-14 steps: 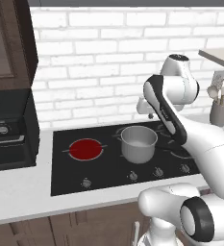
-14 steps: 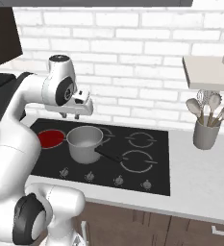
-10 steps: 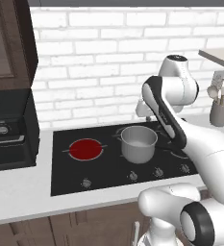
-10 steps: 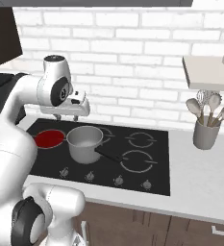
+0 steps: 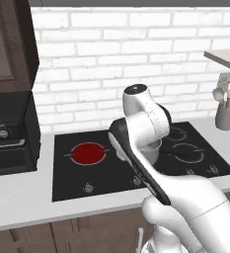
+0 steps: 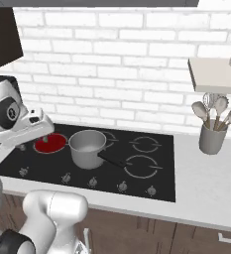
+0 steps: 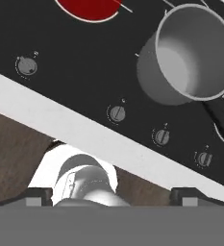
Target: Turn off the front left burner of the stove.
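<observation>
The stove (image 5: 72,178) is a black glass cooktop (image 6: 161,178) set in the counter. Its front left burner (image 5: 88,153) glows bright red, also seen in the right base view (image 6: 50,144) and at the top of the hand view (image 7: 92,8). A row of small silver knobs runs along the stove's front; the leftmost knob (image 7: 26,66) and the one beside it (image 7: 116,114) lie below my hand. My gripper (image 7: 112,197) hangs over the stove's front edge, open, with nothing between its fingertips (image 7: 39,196).
A steel pot (image 6: 87,148) with a dark handle stands right of the red burner. A grey utensil holder (image 6: 212,134) sits on the right counter under a shelf (image 6: 216,74). A black oven (image 5: 8,138) stands at the left.
My arm has swung left and down over the stove's front, and it now hides the pot in the left base view. The burner stays red.
</observation>
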